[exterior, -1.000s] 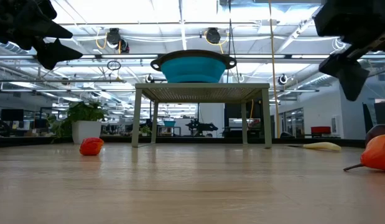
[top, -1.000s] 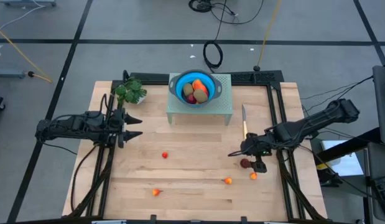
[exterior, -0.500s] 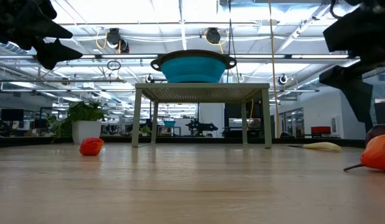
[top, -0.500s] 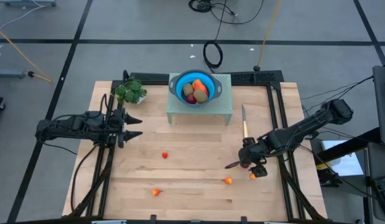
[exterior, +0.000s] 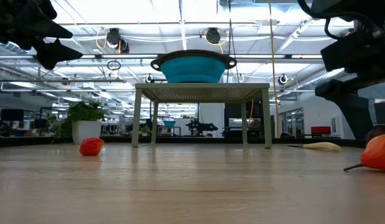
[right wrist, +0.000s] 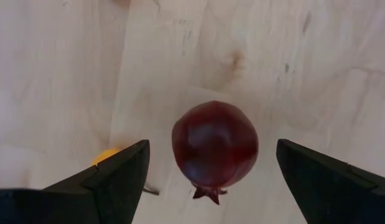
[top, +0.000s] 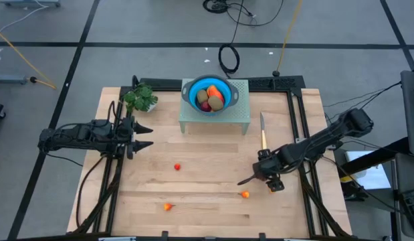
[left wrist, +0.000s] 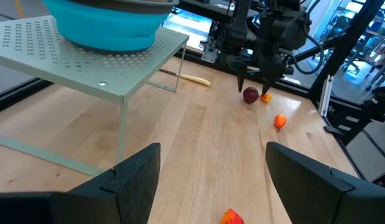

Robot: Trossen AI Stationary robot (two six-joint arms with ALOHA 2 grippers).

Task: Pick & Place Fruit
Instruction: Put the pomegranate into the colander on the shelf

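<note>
Directly under the right gripper (right wrist: 211, 180), whose fingers stand wide apart, a dark red fruit (right wrist: 215, 146) lies on the wooden table (top: 207, 194), not gripped. Farther off, the left gripper (top: 145, 137) waits, fingers wide, near the green leafy bunch (top: 141, 99).

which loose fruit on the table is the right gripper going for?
The dark red round fruit, centred between the open fingers of the right gripper. It is the only dark red loose piece; the other loose pieces are small and orange-red.
</note>
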